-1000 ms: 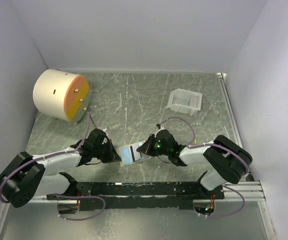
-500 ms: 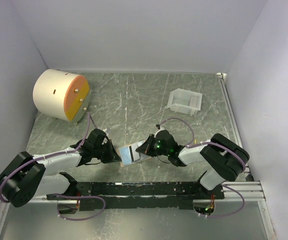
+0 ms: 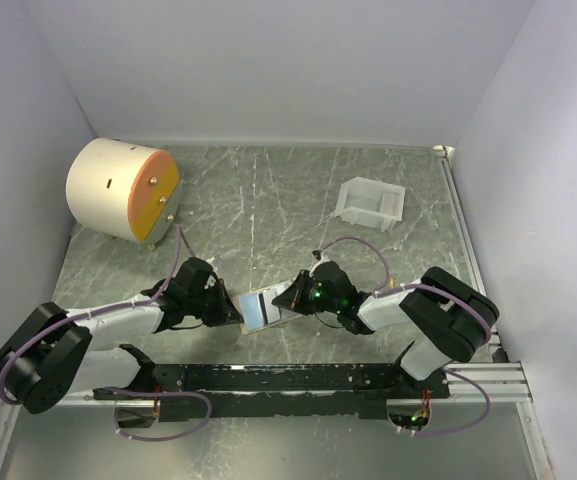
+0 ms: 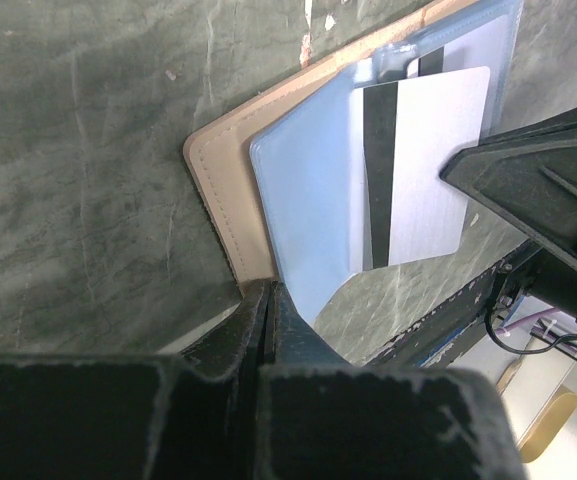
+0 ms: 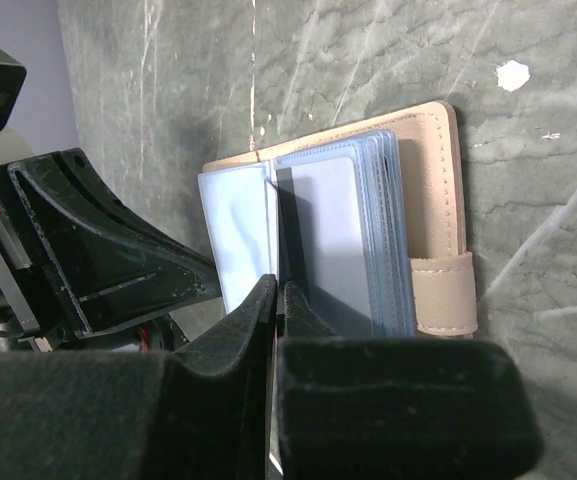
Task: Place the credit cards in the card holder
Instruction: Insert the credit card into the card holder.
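Now R fingers (image 5: 236, 332) pinch card (image 4: 423, 160) edge, L fingers (image 4: 303, 355) clamp holder (image 4: 223, 190) edge

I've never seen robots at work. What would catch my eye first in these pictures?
At the near middle of the table, the left gripper pinches the edge of an open tan wallet, while the right gripper holds a striped card at its blue pockets. Farther back, a big cream cylinder with an orange face lies at the far left, and a small white tray sits at the far right.
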Motion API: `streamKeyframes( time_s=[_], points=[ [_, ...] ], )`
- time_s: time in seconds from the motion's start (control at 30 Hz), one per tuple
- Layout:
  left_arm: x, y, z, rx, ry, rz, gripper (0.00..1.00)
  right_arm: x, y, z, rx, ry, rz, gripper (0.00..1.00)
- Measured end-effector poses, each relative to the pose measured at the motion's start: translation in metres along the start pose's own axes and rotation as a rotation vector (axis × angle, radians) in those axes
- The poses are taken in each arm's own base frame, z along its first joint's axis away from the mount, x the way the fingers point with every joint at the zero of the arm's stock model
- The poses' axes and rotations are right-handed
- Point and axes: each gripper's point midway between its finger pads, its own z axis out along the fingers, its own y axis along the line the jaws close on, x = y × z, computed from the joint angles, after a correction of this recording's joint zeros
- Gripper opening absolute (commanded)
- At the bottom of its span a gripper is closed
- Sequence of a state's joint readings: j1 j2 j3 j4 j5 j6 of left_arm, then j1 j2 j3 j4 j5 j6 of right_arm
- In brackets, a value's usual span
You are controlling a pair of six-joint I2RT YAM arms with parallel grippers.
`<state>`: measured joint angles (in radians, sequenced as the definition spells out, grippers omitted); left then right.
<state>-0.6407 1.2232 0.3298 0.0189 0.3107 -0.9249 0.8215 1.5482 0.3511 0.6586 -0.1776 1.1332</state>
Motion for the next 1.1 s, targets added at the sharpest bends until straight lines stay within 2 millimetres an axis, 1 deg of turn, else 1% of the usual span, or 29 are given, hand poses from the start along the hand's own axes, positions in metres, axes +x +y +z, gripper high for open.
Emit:
streamKeyframes(
  time_s=[0.13,0.4,0.43,0.57,0.7,0.77,0.83,0.97,1.1],
  points=[
    [0.000,0.000,0.000,0.000,0.000,0.000,0.07,0.003,-0.001,0.003,-0.003,0.014,0.001,0.00],
    [0.000,0.000,0.000,0.000,0.000,0.000,0.07,0.005,0.002,0.007,-0.015,0.031,-0.002,0.00],
    [0.000,0.000,0.000,0.000,0.000,0.000,0.07,0.005,0.003,0.007,-0.017,0.033,-0.003,0.01],
    [0.000,0.000,0.000,-0.001,0.000,0.000,0.07,0.005,0.007,0.011,-0.008,0.057,-0.026,0.13],
    [0.000,0.000,0.000,-0.005,0.001,0.004,0.07,0.005,0.004,0.015,0.047,0.087,-0.065,0.32],
    [0.000,0.000,-0.001,-0.006,0.000,0.004,0.09,0.002,0.006,0.014,0.072,0.089,-0.087,0.40],
    [0.000,0.001,-0.003,-0.011,-0.001,0.003,0.12,-0.001,0.010,0.012,0.088,0.083,-0.108,0.42],
    [0.001,0.001,-0.008,-0.017,-0.004,0.001,0.13,-0.012,0.015,0.009,0.129,0.066,-0.154,0.46],
    [0.000,0.001,-0.012,-0.021,-0.017,0.002,0.12,-0.009,0.013,0.007,0.166,0.088,-0.184,0.48]
  ],
)
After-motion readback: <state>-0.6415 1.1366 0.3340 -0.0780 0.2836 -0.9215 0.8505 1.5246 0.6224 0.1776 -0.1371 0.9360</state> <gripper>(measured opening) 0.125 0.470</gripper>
